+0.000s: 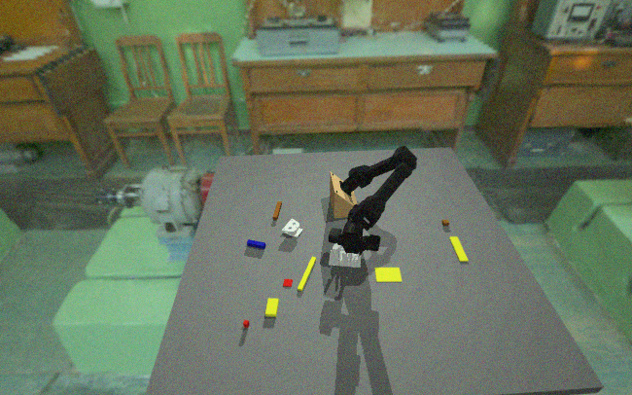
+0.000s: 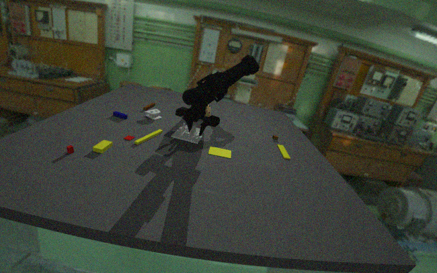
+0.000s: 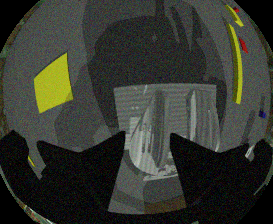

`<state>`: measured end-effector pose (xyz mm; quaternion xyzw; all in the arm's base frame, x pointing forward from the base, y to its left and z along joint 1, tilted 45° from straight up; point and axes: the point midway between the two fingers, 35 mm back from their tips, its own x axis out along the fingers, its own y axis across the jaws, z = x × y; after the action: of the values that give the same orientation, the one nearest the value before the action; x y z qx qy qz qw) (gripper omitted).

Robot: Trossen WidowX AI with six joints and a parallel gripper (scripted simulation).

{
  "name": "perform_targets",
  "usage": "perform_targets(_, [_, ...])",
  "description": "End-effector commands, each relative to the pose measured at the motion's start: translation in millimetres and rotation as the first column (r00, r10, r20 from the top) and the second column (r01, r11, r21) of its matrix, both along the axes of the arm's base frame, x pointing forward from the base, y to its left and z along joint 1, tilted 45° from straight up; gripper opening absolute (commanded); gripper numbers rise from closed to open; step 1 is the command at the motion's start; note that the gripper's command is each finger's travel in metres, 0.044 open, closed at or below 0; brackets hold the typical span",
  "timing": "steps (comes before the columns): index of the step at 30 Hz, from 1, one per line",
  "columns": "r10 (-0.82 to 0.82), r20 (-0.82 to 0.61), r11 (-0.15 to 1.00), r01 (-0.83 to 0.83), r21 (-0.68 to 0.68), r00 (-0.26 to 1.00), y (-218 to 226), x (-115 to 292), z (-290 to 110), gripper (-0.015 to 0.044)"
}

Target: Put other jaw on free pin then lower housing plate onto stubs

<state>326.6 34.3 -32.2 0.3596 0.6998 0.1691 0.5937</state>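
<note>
- Two black fingers (image 1: 353, 251) (image 2: 189, 126) stand apart, pointing down; gripper (image 1: 353, 251) (image 2: 195, 131) (image 3: 148, 136) open, nothing clamped.
- Directly below: grey base (image 1: 333, 262) (image 2: 196, 140) (image 3: 123, 93), carrying pale uprights. Pins and gear mesh too obscured to judge from where I stand.
- Black arm (image 1: 385, 189) (image 2: 227, 83) bent high at the elbow, reaching down over the base. Tan wedge (image 1: 339, 210) (image 2: 208, 109) behind the gripper.
- White plate (image 1: 292, 228) (image 2: 152, 111), dark holes showing, lies off the base, well apart from the fingers, between blue cylinder (image 1: 256, 244) (image 2: 120, 115) and tan wedge. Housing not closed.
- Yellow square (image 1: 388, 274) (image 2: 220, 152) (image 3: 53, 84) near one side of the base; long yellow bar (image 1: 306, 273) (image 2: 148, 136) (image 3: 237, 65) near the other, red tile (image 1: 287, 283) (image 2: 129, 138) (image 3: 243, 45) just beside that bar.
- Farther out on the table (image 1: 421, 343) (image 2: 264, 203): yellow block (image 1: 271, 307) (image 2: 103, 146), small red piece (image 1: 245, 323) (image 2: 70, 148). Opposite side: yellow strip (image 1: 458, 249) (image 2: 283, 151), brown cube (image 1: 445, 222) (image 2: 275, 137) near its end.
</note>
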Motion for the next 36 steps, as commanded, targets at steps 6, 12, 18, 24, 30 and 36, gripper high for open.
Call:
perform_targets(6, [0.005, 0.002, 1.000, -0.005, -0.001, 1.000, -41, 2, 42, 0.0224])
perform_targets(12, [-0.009, 0.008, 1.000, 0.009, 0.000, 1.000, -45, 3, 42, 0.0250])
perform_targets(18, [0.079, 0.100, 0.997, -0.077, -0.021, 0.992, -72, -2, 26, 0.0408])
perform_targets(24, [0.177, 0.191, 0.984, -0.170, -0.049, 0.966, -101, -11, 8, 0.0440])
perform_targets(30, [0.270, 0.270, 0.963, -0.258, -0.079, 0.924, -129, -24, -9, 0.0440])
perform_targets(36, [0.369, 0.350, 0.929, -0.353, -0.113, 0.861, -154, -39, -25, 0.0440])
